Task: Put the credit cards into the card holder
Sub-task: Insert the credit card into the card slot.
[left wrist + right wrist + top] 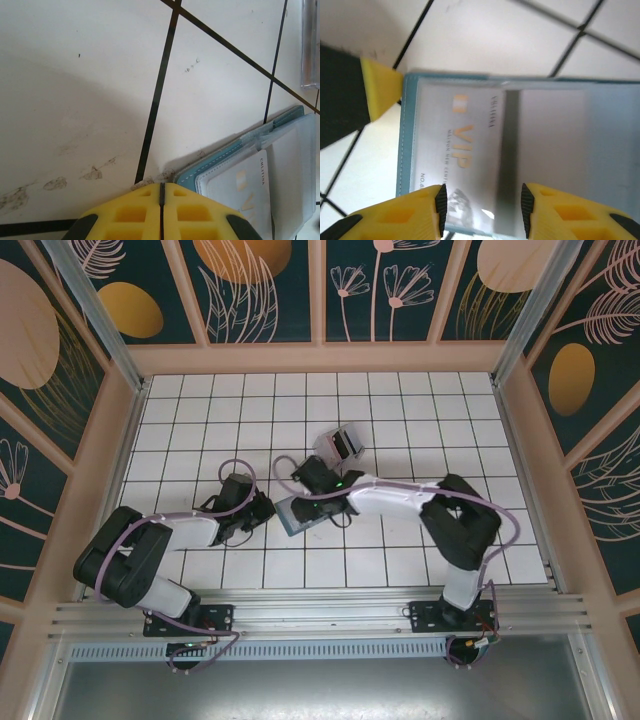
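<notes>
The teal-blue card holder [296, 514] lies open on the white tiled floor, between the two grippers. A pale credit card [465, 135] with gold "VIP" lettering lies flat in its left half; the left wrist view shows the same card [245, 192] behind the holder's stitched teal edge [215, 160]. My right gripper [482, 207] hovers open right over the card, one jaw on each side of its near end. My left gripper [161, 187] is shut with nothing between its yellow fingers [380, 92], and its tip rests at the holder's left corner [405, 80]. Other cards are hidden.
A clear plastic upright stand [338, 444] sits one tile behind the holder, and its edge [310, 45] appears at the top right of the left wrist view. Wooden walls [320, 358] ring the tiled floor. Open tiles lie to the far left and right.
</notes>
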Controlling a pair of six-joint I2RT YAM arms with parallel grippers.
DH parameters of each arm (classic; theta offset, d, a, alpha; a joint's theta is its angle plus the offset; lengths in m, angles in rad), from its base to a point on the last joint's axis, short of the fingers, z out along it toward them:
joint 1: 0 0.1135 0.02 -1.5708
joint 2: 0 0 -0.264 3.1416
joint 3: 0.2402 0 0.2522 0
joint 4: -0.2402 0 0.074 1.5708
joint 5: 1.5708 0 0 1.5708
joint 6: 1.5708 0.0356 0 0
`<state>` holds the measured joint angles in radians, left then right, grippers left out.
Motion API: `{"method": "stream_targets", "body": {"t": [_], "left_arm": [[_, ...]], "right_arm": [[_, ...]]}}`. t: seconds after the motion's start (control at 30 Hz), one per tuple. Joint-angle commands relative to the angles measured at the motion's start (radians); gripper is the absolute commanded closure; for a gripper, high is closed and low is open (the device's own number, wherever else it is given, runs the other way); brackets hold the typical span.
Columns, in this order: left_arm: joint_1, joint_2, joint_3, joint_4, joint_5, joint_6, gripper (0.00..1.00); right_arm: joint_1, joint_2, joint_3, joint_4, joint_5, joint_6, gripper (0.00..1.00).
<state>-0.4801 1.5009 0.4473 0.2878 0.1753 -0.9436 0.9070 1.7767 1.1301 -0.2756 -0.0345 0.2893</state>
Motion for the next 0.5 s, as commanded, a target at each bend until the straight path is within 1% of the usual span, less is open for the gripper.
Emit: {"method": "stream_targets", "body": {"t": [0.0,0.1,0.23,0.33,0.47], "left_arm": [[-0.044,0.068,-0.012,-0.104,0.093,0.024,0.9],[-0.044,0.081,0.0,-0.108,0.097,0.031,0.9],[-0.045,0.106,0.011,-0.108,0.098,0.041,0.9],[-0.044,0.114,0.015,-0.109,0.102,0.042,0.9],[-0.044,0.123,0.024,-0.12,0.099,0.048,0.89]], "right_arm": [[-0.106,-0.095,-0.068,0.078,-0.085,0.065,0.54],[-0.187,-0.109,-0.143,0.08,-0.099,0.096,0.57],[-0.268,-0.1,-0.224,0.127,-0.159,0.12,0.61],[-0.307,-0.098,-0.253,0.153,-0.179,0.124,0.63],[-0.317,-0.064,-0.238,0.151,-0.194,0.116,0.64]]}}
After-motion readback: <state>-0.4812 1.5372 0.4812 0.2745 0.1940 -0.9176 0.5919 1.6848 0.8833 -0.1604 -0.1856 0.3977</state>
